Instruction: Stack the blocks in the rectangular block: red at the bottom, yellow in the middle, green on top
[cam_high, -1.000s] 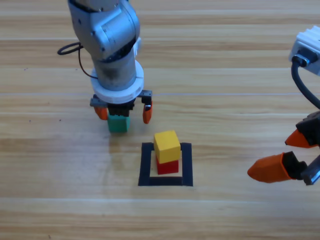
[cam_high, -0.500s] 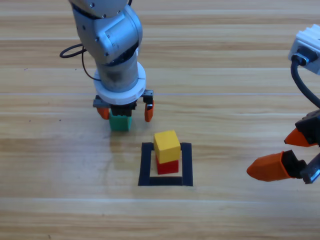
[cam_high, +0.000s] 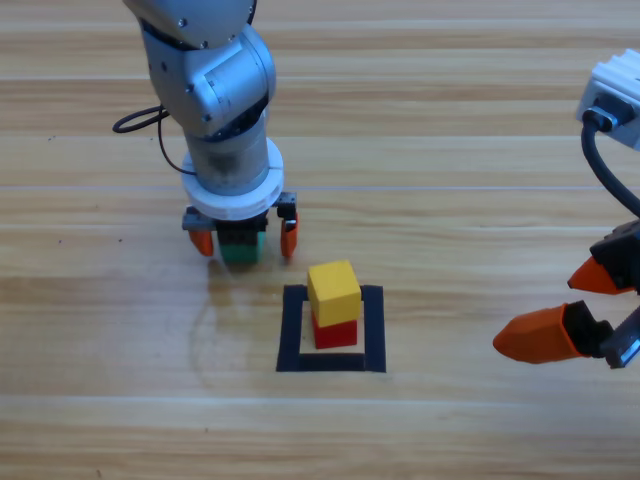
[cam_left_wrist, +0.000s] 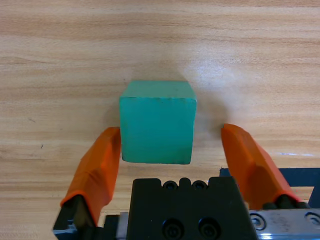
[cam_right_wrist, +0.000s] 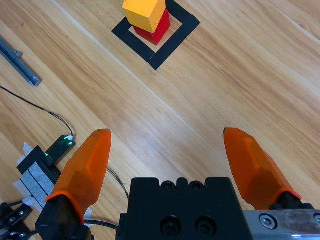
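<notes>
Left gripper stands left of centre in the high view, jaws spread around the green cube, gripping nothing. Yellow sits on red inside the taped frame at lower centre. Right gripper waits agape at the right edge.

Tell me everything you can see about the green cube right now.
The green cube is a small, matte, teal-green block with plain faces and crisp edges, and no marks visible. It sits flat and upright on the wooden table, outside the black tape frame, up and to the left of it in the high view. The left gripper is open around it: one orange jaw lies at or very near one side, the other stands clearly apart. Nothing is stacked on it.
</notes>
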